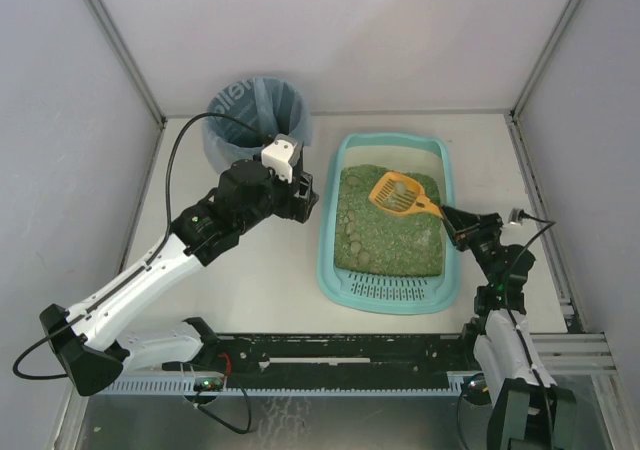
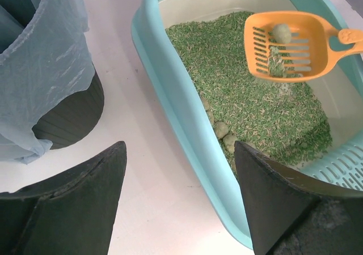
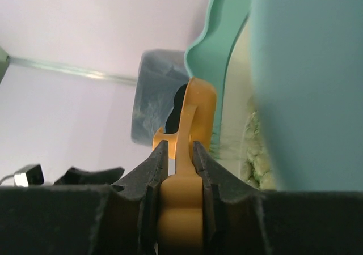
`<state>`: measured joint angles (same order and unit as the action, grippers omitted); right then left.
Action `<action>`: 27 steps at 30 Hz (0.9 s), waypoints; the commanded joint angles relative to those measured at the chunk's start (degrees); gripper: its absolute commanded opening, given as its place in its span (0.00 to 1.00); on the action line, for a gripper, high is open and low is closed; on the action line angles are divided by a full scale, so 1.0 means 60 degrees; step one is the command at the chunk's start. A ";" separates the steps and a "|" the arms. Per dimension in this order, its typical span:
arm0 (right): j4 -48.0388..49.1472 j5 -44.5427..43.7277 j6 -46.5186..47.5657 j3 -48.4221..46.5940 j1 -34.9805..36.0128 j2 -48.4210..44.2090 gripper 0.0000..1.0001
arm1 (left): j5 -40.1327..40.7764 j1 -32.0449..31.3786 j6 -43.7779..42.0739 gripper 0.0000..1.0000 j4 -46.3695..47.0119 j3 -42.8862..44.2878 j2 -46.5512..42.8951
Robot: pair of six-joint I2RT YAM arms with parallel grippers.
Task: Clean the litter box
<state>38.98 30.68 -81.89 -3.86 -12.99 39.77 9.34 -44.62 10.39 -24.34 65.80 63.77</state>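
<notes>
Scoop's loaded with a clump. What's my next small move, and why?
Probably carry the scoop level, leftward to the bin: the right fingers clamp its handle, a clump sits in it, and it hangs over the litter box.

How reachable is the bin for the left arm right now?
Probably yes: the left gripper, open and empty, hangs between the bin and the litter box, with nothing between it and the bin. The right gripper holds the scoop over the litter.
</notes>
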 commanded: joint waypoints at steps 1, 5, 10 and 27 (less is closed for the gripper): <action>0.0105 -0.0073 0.0562 -0.0782 0.0280 -0.0048 0.00 | 0.0122 -0.0019 0.0078 0.80 0.0160 0.0624 0.0030; 0.0391 -0.0176 0.0173 -0.0548 0.0159 0.0007 0.00 | 0.0370 -0.0019 0.0059 0.80 0.0044 0.0700 0.0027; -0.0215 -0.0105 0.0566 -0.0778 0.0094 -0.0075 0.00 | 0.0398 -0.0005 0.0089 0.80 0.0073 0.0672 -0.0011; -0.0334 0.0363 0.0442 -0.1041 0.0017 0.0254 0.00 | 0.0456 0.0054 0.0097 0.80 0.0043 0.0702 -0.0041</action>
<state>36.21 31.46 -79.81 -7.40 -10.72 42.11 11.64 -44.58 10.50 -25.02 65.80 64.23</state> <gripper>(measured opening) 0.197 0.802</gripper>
